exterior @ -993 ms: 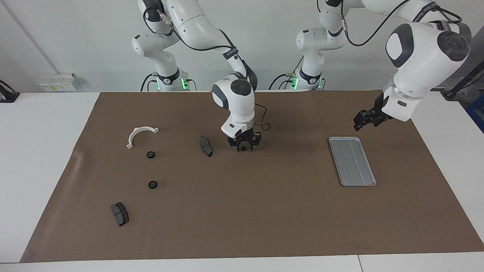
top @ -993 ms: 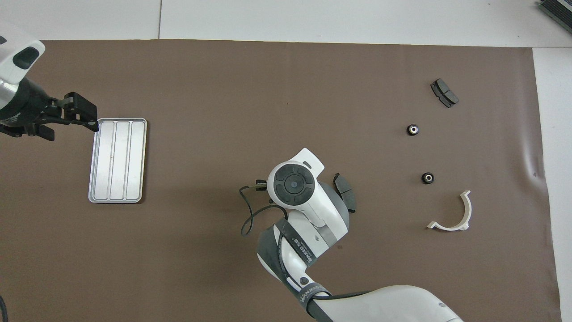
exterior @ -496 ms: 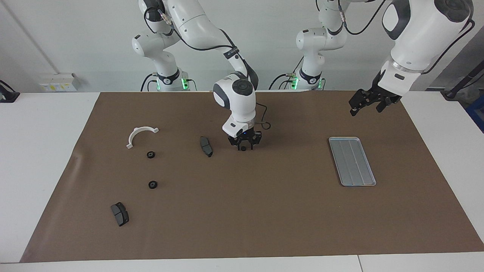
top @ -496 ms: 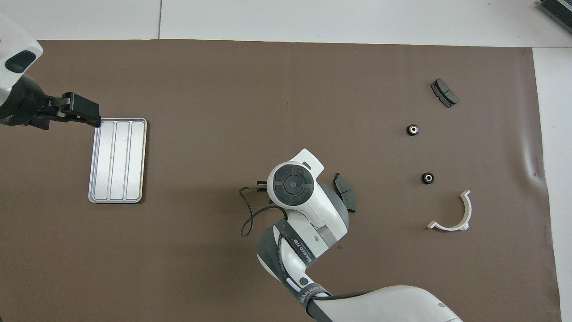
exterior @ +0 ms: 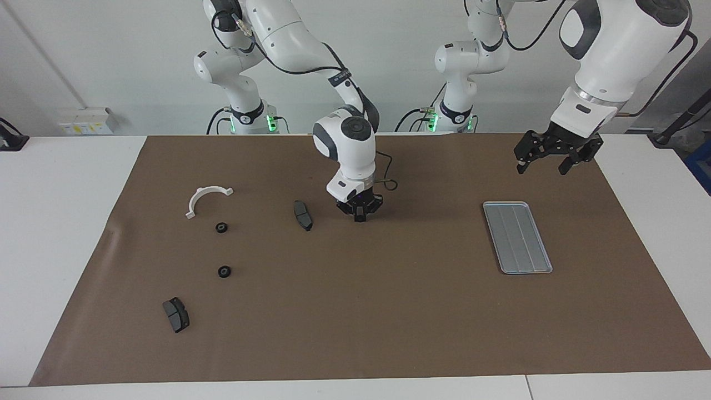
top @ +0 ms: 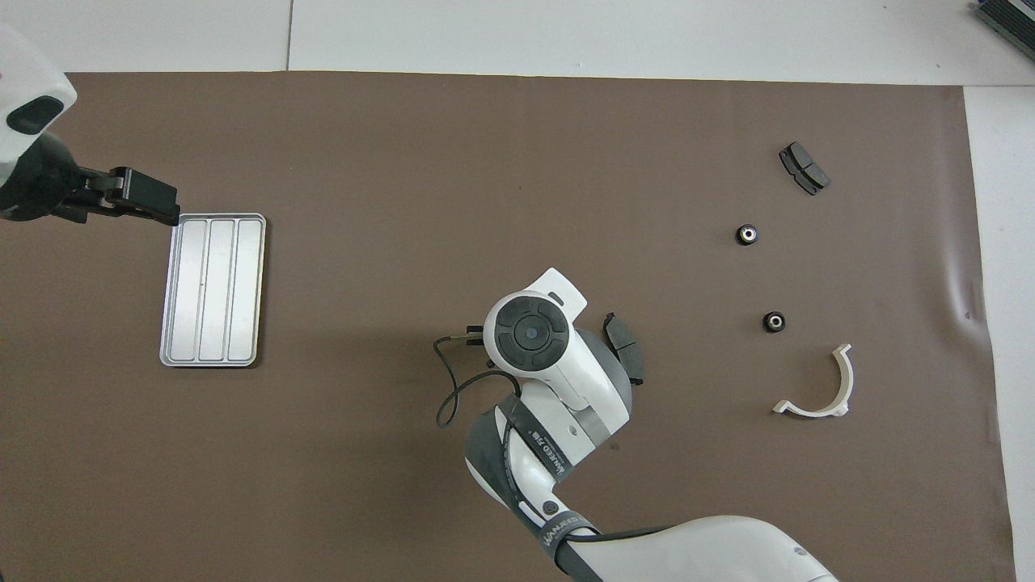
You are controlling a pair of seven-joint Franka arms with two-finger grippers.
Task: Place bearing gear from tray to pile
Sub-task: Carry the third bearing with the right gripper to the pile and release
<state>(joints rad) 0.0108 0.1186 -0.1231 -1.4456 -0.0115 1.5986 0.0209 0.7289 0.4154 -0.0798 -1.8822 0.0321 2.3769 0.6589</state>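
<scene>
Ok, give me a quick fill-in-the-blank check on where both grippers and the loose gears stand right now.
The right gripper is low at the mat beside a brake pad, its fingertips ___.
The left gripper hangs in the air toward the tray end of the table, its jaws ___.
___ small black gears lie loose by the white bracket.
Missing words: shut; open; two.

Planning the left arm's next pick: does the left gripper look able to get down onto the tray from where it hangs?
Probably yes. The left gripper hangs open above the mat by the tray's end away from the robot bases, and nothing stands between them. The right gripper is shut low at mid-table, well clear.
</scene>
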